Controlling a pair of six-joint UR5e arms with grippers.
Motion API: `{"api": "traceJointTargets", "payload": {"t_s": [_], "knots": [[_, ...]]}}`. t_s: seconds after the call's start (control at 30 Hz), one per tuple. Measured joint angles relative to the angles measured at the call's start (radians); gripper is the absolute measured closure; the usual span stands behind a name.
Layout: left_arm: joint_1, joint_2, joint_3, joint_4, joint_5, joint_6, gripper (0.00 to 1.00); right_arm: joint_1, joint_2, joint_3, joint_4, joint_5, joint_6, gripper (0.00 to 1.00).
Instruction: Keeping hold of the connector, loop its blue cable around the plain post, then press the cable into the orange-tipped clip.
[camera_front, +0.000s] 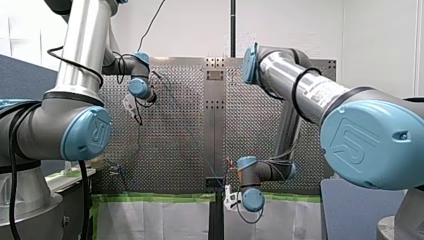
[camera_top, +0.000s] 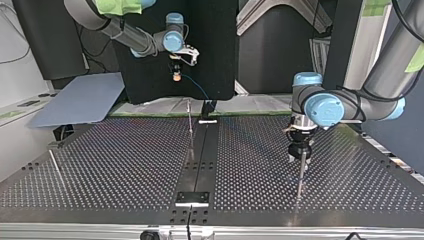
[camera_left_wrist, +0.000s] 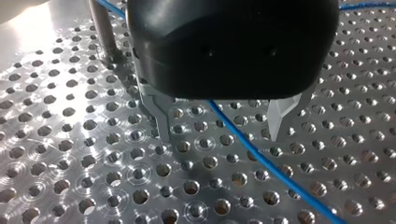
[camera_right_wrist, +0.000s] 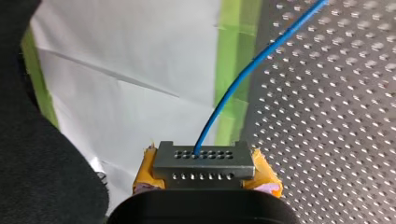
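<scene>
My right gripper is shut with its yellow pads on the grey connector. It holds the connector off the table's edge, over white sheeting. The blue cable leaves the connector and runs out over the perforated table. In the top view my right gripper hangs high at the back with the cable drooping from it. My left gripper stands open just above the table, and the cable passes between its metal fingers. A plain metal post stands close beside it. I cannot make out an orange-tipped clip.
In the top view a thin post rises right by my left gripper, another stands by the black centre rail, and a slanted rod is at the left. A grey board lies at the back left. Green tape lines the table edge.
</scene>
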Motion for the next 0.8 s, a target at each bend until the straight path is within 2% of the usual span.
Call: {"api": "traceJointTargets", "payload": {"t_s": [0.3, 0.5, 0.8], "knots": [[-0.005, 0.000, 0.000, -0.004, -0.001, 0.000, 0.00, 0.006, -0.086, 0.086, 0.025, 0.000, -0.006, 1.00], [-0.010, 0.000, 0.000, -0.006, -0.002, 0.002, 0.00, -0.002, -0.140, 0.140, -0.010, 0.000, -0.001, 1.00], [-0.016, 0.000, 0.000, -0.006, -0.003, 0.002, 0.00, -0.019, -0.223, 0.211, -0.037, -0.013, 0.002, 1.00]]}}
